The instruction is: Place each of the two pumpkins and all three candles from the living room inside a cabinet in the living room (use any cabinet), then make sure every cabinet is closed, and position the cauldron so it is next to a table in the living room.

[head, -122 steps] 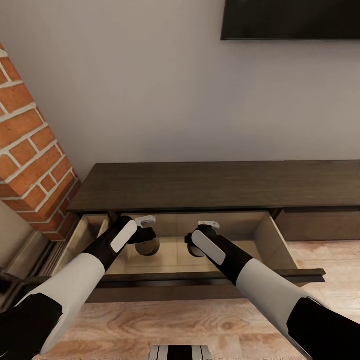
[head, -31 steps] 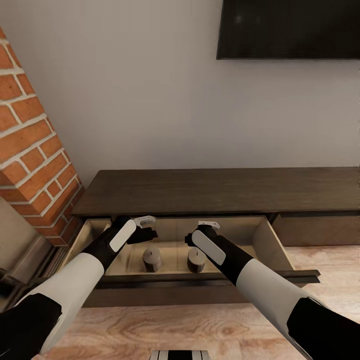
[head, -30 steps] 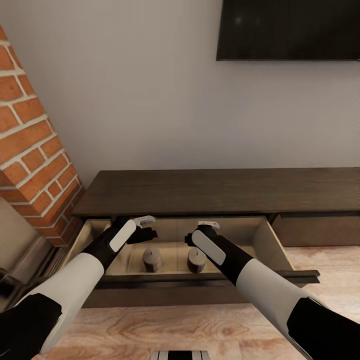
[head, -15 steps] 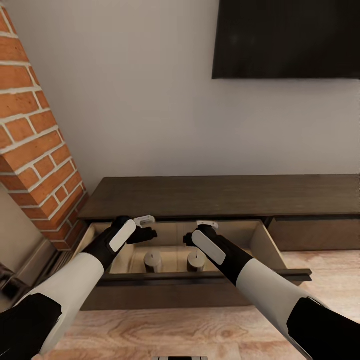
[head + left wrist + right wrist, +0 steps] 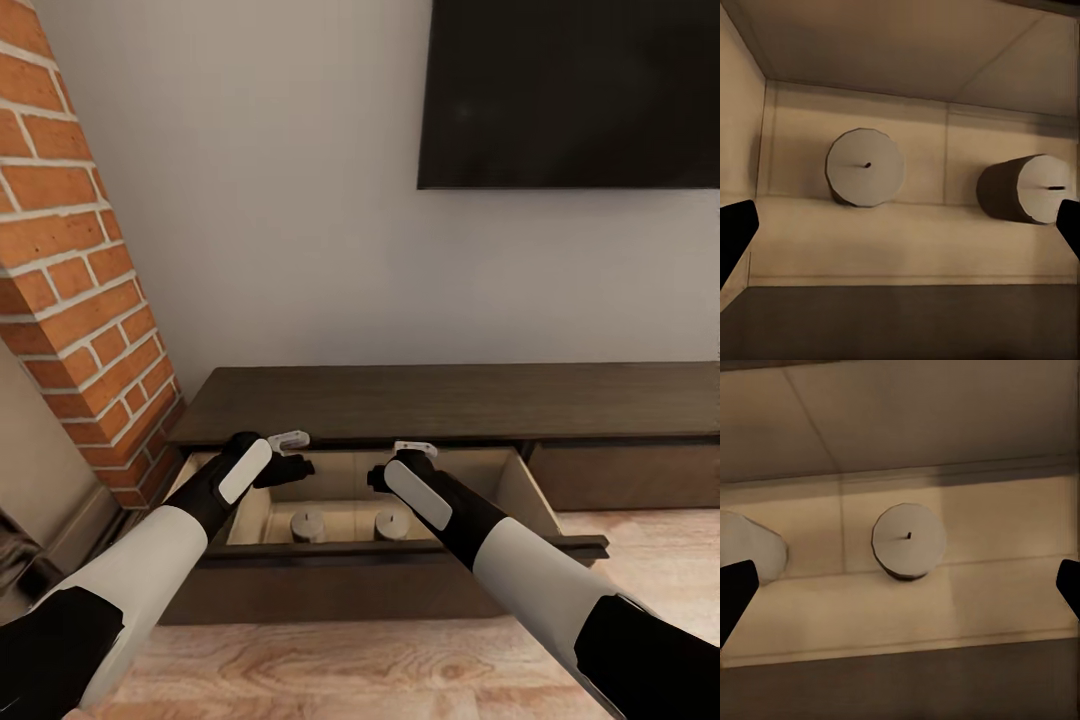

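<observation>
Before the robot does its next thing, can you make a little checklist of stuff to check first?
1. Two candles stand inside the drawer, left candle and right candle: ok.
2. Left gripper open and empty: ok.
3. Right gripper open and empty: ok.
4. Both grippers up clear of the candles: ok.
5. Cabinet shut: not ok, its drawer is pulled out.
6. Third candle, pumpkins, cauldron in place: cannot tell.

White wall (image 5: 300,200), brick pillar (image 5: 70,250), wood floor (image 5: 350,670)
</observation>
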You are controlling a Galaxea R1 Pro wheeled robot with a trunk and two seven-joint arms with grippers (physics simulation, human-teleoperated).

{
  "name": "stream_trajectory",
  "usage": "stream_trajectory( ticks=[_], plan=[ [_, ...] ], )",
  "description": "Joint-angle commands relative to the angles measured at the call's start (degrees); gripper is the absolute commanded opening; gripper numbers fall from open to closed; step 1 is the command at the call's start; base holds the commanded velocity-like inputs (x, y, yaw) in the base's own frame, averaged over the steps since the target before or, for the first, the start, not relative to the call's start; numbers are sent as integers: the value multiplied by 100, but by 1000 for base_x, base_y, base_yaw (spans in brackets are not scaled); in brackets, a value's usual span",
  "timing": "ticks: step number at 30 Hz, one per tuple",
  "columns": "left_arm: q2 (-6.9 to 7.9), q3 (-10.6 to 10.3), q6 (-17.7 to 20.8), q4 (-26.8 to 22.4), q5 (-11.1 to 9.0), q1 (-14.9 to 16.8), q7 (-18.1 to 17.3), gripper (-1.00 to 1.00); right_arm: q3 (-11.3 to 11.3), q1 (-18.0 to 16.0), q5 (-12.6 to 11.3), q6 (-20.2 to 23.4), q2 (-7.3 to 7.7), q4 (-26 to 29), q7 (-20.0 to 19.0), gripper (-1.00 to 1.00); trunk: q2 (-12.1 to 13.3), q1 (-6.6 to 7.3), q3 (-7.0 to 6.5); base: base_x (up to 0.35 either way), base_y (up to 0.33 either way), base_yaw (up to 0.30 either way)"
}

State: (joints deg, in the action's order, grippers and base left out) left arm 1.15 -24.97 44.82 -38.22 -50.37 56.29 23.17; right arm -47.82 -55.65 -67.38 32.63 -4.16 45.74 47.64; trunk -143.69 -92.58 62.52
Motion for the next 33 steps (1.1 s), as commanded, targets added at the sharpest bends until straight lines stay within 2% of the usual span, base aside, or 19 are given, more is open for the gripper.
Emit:
stream_trajectory(
  ticks=[1,33],
  plan=[
    [42,-34,8,-10,-66,4,48,100,-16,-7,-35,15,-3,5,36,100,-1,3,-17,-2,0,0],
    [70,-34,10,-89,-90,4,38,100,-16,-7,-29,-1,8,14,41,100,42,86,-726,0,0,0]
  ],
)
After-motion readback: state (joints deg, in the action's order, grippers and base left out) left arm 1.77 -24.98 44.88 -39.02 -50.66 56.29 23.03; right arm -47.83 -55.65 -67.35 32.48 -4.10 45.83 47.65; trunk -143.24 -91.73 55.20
